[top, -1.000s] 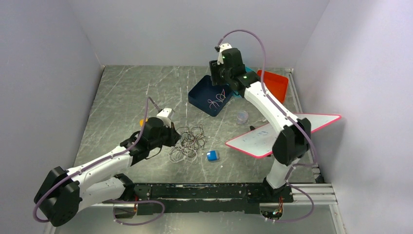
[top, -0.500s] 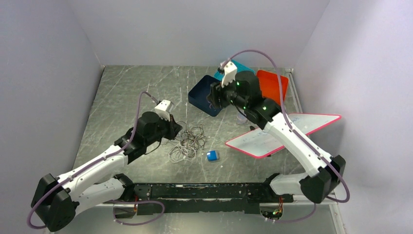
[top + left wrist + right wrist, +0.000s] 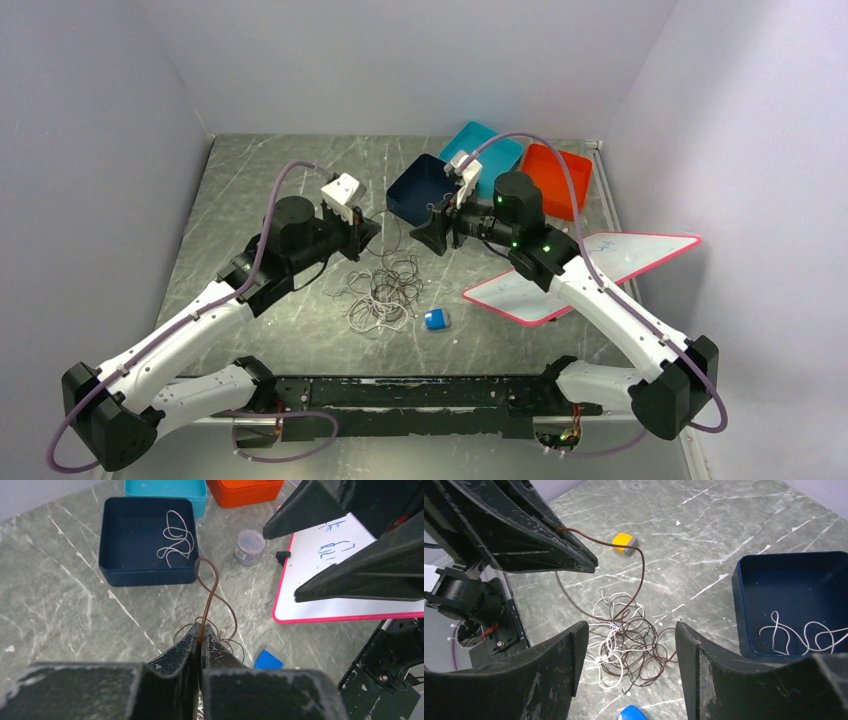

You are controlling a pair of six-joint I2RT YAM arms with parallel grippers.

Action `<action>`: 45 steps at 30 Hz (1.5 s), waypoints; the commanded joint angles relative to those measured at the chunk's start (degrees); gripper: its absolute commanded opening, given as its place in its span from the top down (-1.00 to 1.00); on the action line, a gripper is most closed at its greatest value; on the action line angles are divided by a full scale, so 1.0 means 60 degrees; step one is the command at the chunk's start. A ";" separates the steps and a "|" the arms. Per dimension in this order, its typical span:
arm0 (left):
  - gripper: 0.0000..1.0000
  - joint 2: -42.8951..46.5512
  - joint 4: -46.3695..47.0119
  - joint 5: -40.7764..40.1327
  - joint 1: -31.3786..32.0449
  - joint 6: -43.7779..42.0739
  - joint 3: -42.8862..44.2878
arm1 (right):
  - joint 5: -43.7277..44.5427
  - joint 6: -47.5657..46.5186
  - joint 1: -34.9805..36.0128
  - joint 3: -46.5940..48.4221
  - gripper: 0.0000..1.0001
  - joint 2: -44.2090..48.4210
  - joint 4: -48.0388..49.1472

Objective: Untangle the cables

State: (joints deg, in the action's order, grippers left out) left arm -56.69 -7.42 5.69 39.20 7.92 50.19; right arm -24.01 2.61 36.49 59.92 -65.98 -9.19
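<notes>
While left jaws pinch a brown cable (image 3: 642,570), right jaws gape empty. Pulling may drag the snagged tangle (image 3: 624,645) along.

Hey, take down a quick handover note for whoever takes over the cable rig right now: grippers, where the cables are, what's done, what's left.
The left gripper is shut on a brown cable, held up off the table; the cable runs down into the pile.
The right gripper is open and empty, aimed at the pile and the lifted cable.
The pile of white and brown cables lies tangled between the arms. One white cable lies alone in the dark blue tray.
Done: one cable in the tray.
Left: work the brown cable free, probably with the right gripper helping, then separate the rest.
</notes>
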 commanded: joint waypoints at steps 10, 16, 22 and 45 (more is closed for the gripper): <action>0.86 0.0220 -0.0357 -0.0801 -0.0044 -0.0041 0.0207 | 0.6010 0.1997 0.2138 0.0431 -0.34 -0.0073 0.0430; 0.86 0.0816 -0.0591 -0.1886 -0.0044 0.0248 -0.0112 | 0.9851 0.3875 0.3237 0.0998 -0.33 -0.0593 -0.1002; 0.86 0.1280 -0.0932 -0.2211 -0.0046 0.0301 -0.0320 | 1.0608 0.4938 0.3832 0.1775 -0.33 -0.1243 -0.3365; 0.86 0.1195 -0.0670 -0.2087 -0.0052 0.0642 -0.0728 | 0.7509 0.7502 0.5075 0.0469 -0.39 -0.2173 -0.7242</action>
State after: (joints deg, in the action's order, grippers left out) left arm -49.25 -12.91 -7.29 39.20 11.33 46.48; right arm 22.81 44.88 66.87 63.61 -78.65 -49.84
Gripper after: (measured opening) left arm 0.073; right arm 0.692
